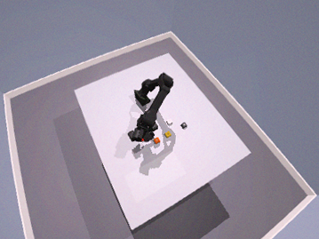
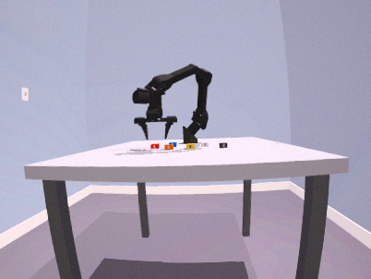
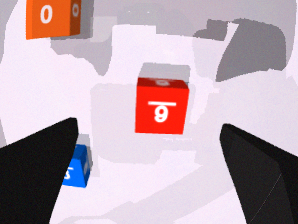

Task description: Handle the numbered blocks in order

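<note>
1. Furthest toward the left edge of the table [image 1: 195, 108] [image 2: 185, 171] in the exterior view sits the red block [image 1: 142, 139] [image 2: 154, 146] [image 3: 161, 107], its underlined digit reading 6 when turned upright. It looks to be the block being approached.
2. Above it hang the jaws [image 1: 142, 137] [image 2: 157, 139], spread nearly full and holding nothing, fingertips well up off the table. The step seems to be the approach.
3. Next come the orange block [image 1: 157, 141] [image 2: 169, 147] [image 3: 47, 20], a 0, and the blue block [image 2: 174, 144] [image 3: 79, 169], nearer the far edge, its digit partly hidden. The left-hand finger in the wrist view could brush the blue one if the descent drifts.
4. Rightward stand the yellow, white and black blocks [image 2: 190, 146] [image 2: 205, 144] [image 2: 223, 145], black nearest the right edge.
5. The next move calls for centring over red, lowering straight and closing; being even, it then needs a small lift, set-down and release.
</note>
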Robot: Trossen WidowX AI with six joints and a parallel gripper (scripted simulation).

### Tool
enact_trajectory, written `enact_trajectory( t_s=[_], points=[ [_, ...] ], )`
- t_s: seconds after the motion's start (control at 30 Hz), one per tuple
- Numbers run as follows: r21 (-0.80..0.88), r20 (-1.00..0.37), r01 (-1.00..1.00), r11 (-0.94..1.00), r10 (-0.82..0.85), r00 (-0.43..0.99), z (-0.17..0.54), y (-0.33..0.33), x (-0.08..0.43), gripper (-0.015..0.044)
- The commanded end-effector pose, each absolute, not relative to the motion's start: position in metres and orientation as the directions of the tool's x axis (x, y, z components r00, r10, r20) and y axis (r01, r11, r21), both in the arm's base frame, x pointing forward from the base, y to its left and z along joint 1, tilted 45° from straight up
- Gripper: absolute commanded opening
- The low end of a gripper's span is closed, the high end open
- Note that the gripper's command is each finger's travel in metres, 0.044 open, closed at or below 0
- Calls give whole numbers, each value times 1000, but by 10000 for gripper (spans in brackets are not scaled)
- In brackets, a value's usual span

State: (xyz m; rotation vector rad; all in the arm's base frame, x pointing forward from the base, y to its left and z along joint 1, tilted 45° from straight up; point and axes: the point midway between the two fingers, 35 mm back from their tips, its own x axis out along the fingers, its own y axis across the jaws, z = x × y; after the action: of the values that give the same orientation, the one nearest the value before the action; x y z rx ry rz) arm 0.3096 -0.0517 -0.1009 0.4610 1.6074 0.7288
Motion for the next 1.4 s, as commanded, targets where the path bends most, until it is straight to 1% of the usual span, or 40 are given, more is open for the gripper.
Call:
enact_trajectory(
  t_s=[0.0,0.5,0.83,0.87,1.37],
  points=[
    [690,-721,-102,716,671,-174,-107,-44,307,400],
    [691,-720,-102,715,671,-174,-122,-30,303,400],
    [691,-720,-102,715,671,-174,-122,-30,303,138],
    [691,-720,-102,715,671,-174,-122,-30,303,120],
    [691,-720,-102,715,671,-174,-122,-30,303,120]
  ],
)
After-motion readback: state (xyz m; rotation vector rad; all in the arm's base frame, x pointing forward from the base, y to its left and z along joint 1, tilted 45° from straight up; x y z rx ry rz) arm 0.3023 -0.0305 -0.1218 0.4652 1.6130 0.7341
